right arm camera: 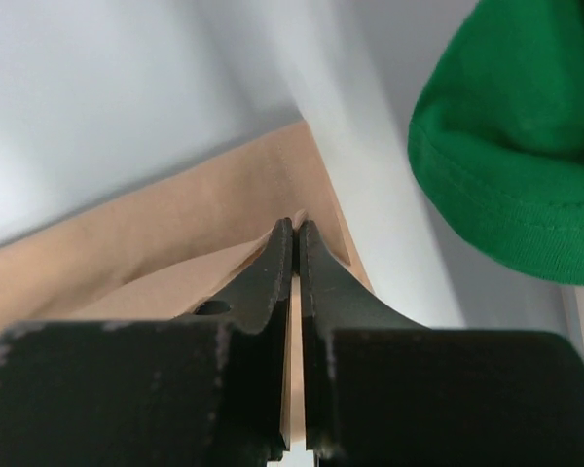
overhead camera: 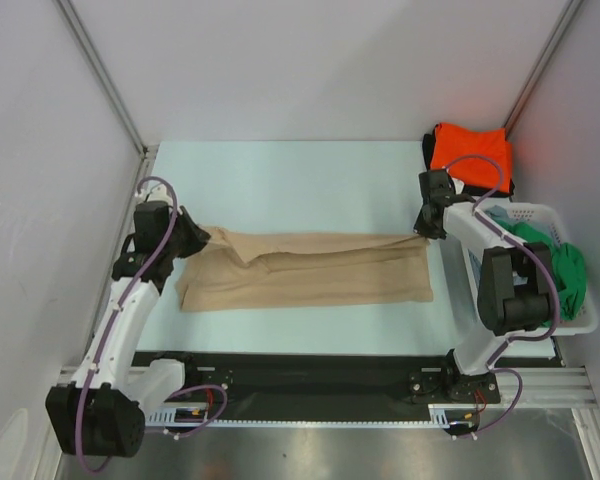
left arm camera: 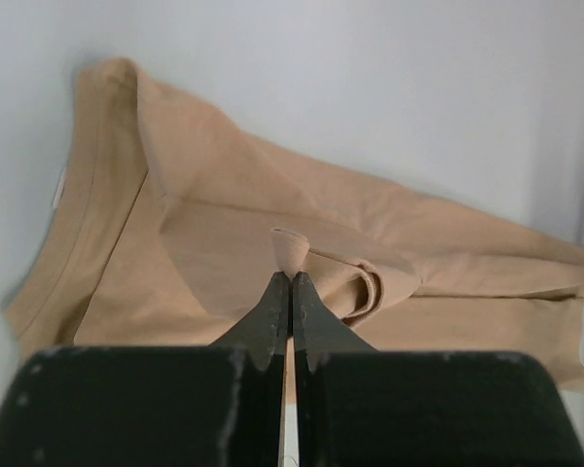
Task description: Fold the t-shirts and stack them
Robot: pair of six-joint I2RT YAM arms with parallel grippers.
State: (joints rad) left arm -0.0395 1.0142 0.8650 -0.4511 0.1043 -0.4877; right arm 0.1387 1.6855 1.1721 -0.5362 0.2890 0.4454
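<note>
Tan t-shirt lies mid-desk, folded into a long band running 9 to 3 o'clock. Left gripper at the band's 9 o'clock end: jaws pressed together, a small fold of tan cloth pinched at the tips, clear in the left wrist view. Right gripper at the 3 o'clock end, jaws likewise closed on the tan edge. Orange t-shirt sits folded at the desk's 1 o'clock corner. Green t-shirt lies in the white basket at 3 o'clock.
</note>
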